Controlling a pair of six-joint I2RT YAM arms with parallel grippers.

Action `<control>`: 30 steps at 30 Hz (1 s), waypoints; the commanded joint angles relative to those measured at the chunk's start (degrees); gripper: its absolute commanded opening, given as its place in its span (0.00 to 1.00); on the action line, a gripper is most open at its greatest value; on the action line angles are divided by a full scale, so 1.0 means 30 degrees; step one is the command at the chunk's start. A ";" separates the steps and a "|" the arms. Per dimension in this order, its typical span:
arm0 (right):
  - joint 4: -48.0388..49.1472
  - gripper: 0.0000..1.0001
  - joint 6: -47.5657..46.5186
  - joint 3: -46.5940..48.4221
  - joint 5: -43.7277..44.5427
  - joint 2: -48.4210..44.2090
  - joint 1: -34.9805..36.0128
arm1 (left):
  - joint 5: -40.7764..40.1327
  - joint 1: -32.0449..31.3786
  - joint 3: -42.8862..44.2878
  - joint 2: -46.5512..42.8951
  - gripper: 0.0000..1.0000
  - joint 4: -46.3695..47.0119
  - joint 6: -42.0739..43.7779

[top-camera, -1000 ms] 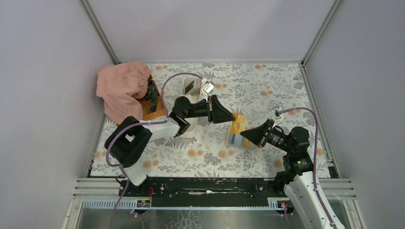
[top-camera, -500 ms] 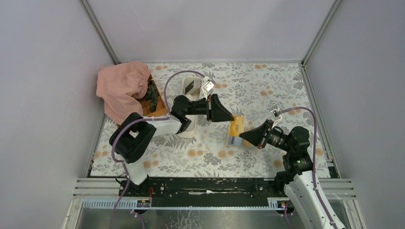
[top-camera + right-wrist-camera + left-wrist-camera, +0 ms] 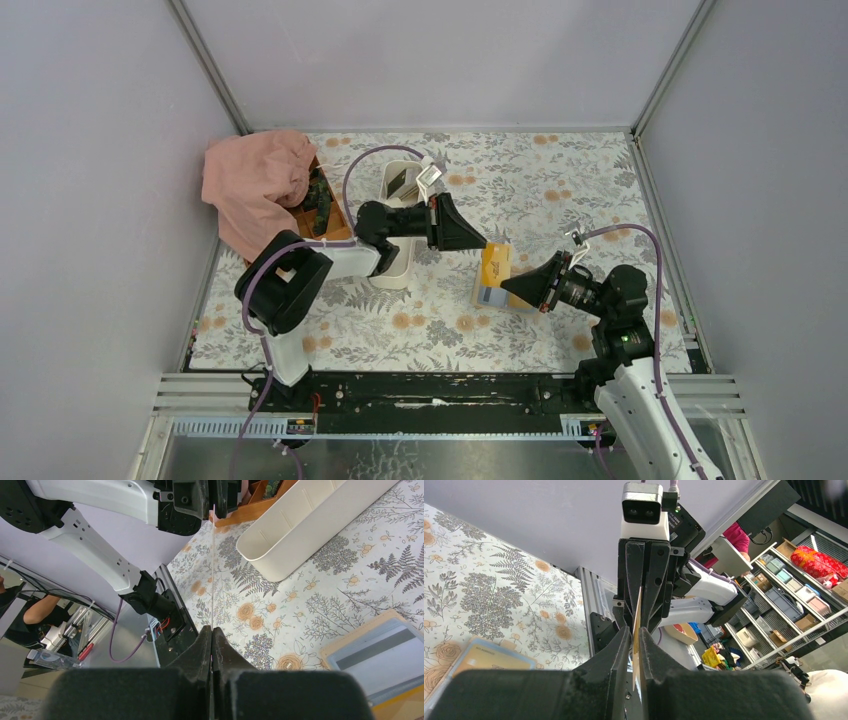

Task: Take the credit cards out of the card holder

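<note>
in the last second the left end effector [image 3: 634, 637] has narrowed around the credit card [image 3: 636, 622], which the right end effector [image 3: 211, 632] pinches above the open card holder [image 3: 495, 268] on the desk [image 3: 560, 190]; likely a handover, though whether the left one grips it yet i cannot tell.

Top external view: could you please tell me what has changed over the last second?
The left hand drew back slightly toward the white tray, its jaws narrowing around a thin credit card. The right hand stayed shut on that card; the card holder lay much as before.
</note>
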 commanded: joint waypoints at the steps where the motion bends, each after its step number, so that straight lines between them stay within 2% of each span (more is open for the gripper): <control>1: 0.1162 0.00 0.0191 0.0152 -0.0589 0.0069 -0.0028 | 0.0383 0.0110 0.0366 -0.0470 0.18 0.1206 -0.0061; 9: 0.1279 0.00 0.0251 0.0097 -0.0617 0.0131 -0.0046 | 0.0566 0.0121 0.0530 -0.0198 0.01 0.2036 -0.0829; 15: 0.1220 0.00 0.0231 0.0023 -0.0373 0.0063 -0.0048 | 0.0414 0.0139 0.0307 -0.0282 0.00 0.2195 -0.0812; 17: 0.0444 0.02 -0.0117 0.0136 0.0556 -0.0104 -0.0036 | 0.0125 0.0218 0.0127 -0.0548 0.00 0.2097 -0.0674; 18: -0.0083 0.22 -0.0456 0.0230 0.1044 -0.0184 -0.0025 | -0.0031 0.0302 0.0022 -0.0662 0.00 0.1875 -0.0610; 19: -0.0489 0.37 -0.0725 0.0326 0.1409 -0.0256 -0.0038 | -0.0267 0.0444 -0.0057 -0.0826 0.00 0.1502 -0.0331; 20: -0.0705 0.47 -0.0850 0.0389 0.1675 -0.0294 -0.0029 | -0.0622 0.0645 -0.0254 -0.1044 0.00 0.1082 -0.0136; 21: -0.0907 0.54 -0.0976 0.0434 0.2008 -0.0347 -0.0024 | -0.1065 0.0950 -0.0637 -0.1339 0.00 0.0517 0.0499; 23: -0.2080 0.59 -0.1566 0.0640 0.3420 -0.0635 -0.0038 | -0.2146 0.1600 -0.1174 -0.2085 0.00 -0.1470 0.1849; 26: -0.3704 0.59 -0.2410 0.0793 0.5727 -0.1288 -0.0030 | -0.3851 0.2327 -0.1424 -0.3656 0.00 -0.6158 0.5406; 29: -0.4358 0.59 -0.2933 0.0809 0.6811 -0.1409 -0.0034 | -0.8610 0.2441 -0.0790 -0.5719 0.00 -1.4637 1.1063; 30: -0.4389 0.59 -0.3012 0.0798 0.6825 -0.1248 -0.0032 | -1.0403 0.2433 -0.0624 -0.6226 0.00 -1.5942 1.2258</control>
